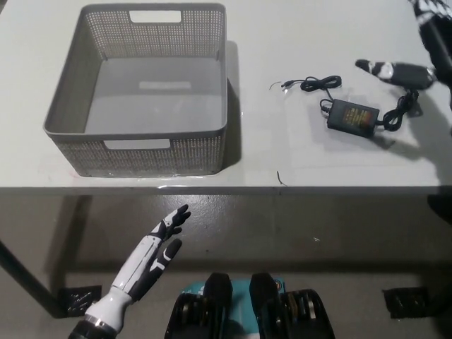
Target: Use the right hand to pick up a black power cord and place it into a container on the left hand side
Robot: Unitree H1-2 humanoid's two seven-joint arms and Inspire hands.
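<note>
A black power cord lies on the white table (304,152) at the right: its adapter brick (352,115) with thin cable loops (319,85) behind it and more coils toward the right. My black right hand (424,53) hovers at the picture's upper right edge, above and to the right of the brick, open with fingers spread and holding nothing. The grey perforated basket (69,92) stands empty on the table's left half. My white left hand (159,244) rests open below the table's front edge at lower left.
A small dark scrap (280,178) lies near the table's front edge. The floor (282,233) shows below the table, and a dark table leg (21,279) runs at the lower left.
</note>
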